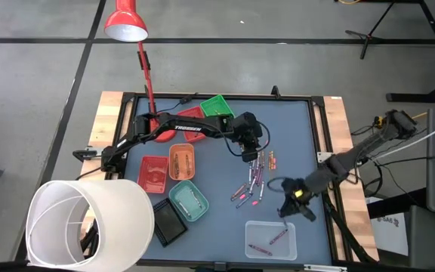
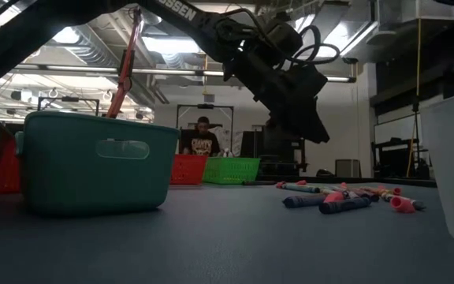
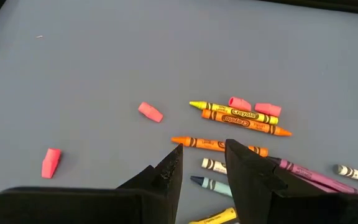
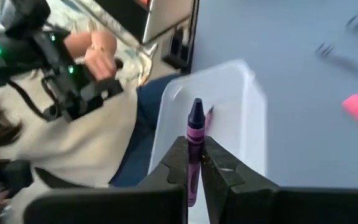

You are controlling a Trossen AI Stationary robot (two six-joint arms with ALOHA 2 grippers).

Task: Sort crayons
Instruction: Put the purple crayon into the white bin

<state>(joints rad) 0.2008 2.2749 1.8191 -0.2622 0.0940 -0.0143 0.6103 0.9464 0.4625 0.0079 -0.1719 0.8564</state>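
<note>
Purple crayon [image 4: 194, 140] pinched upright between the closed fingers of the right gripper [image 4: 194, 163], above the clear tray [image 4: 241, 112]. Loose crayons [image 3: 238, 118] scattered mid-table beneath the left gripper [image 3: 202, 163], fingers parted, holding nothing. More crayons in the clear tray [image 1: 272, 239]. Person's hand [image 4: 99, 57] beyond the table edge.
</note>
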